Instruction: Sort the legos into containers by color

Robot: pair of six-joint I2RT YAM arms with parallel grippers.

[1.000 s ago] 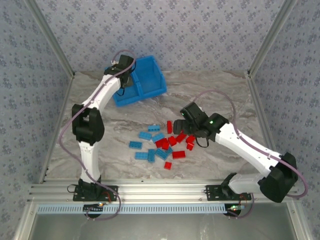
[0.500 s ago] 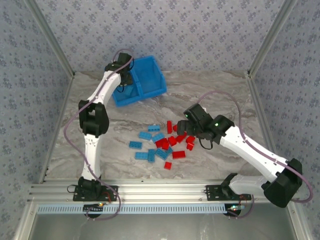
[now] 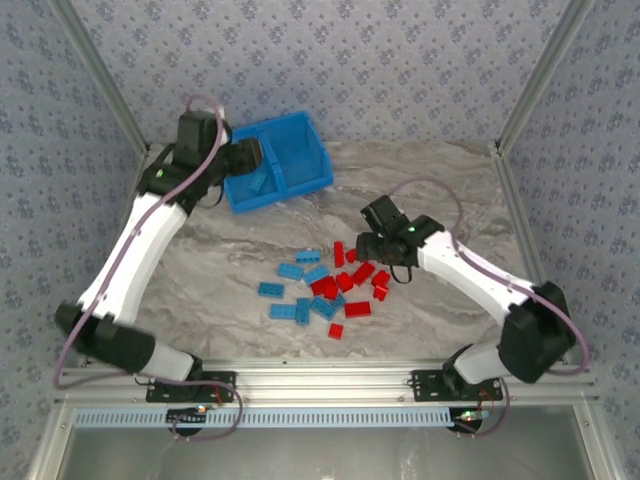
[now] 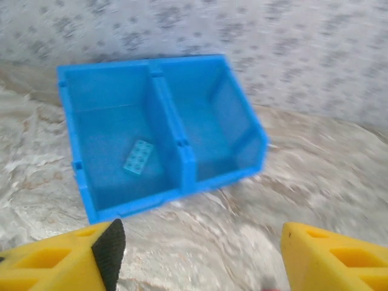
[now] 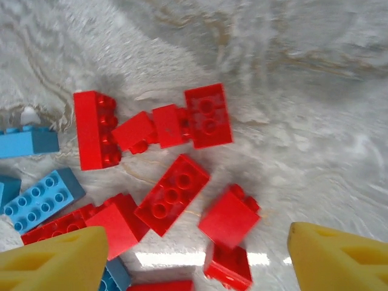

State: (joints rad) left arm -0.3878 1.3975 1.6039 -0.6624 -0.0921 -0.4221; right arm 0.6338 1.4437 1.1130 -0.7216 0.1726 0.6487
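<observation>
The containers are the two compartments of one blue bin (image 3: 300,150) (image 4: 171,118) at the back left. One light blue lego (image 4: 138,156) (image 3: 258,183) lies flat in the left compartment; the right one looks bare. My left gripper (image 3: 245,158) (image 4: 200,254) hovers open just in front of the bin, nothing between its yellow fingers (image 4: 54,257). Red legos (image 3: 345,280) (image 5: 171,194) and light blue legos (image 3: 300,290) (image 5: 39,200) lie scattered mid-table. My right gripper (image 3: 368,248) (image 5: 197,260) is open above the red cluster, with no brick between its fingers.
The table is grey marbled stone (image 3: 440,190) with patterned walls and metal posts (image 3: 525,90) around it. A metal rail (image 3: 320,385) runs along the near edge by the arm bases. Bare tabletop lies between the bin and the brick pile.
My left gripper has opened and the arm has swung back to the left of the bin, where a light blue brick now lies. My right gripper's jaws have narrowed a little over the red bricks.
</observation>
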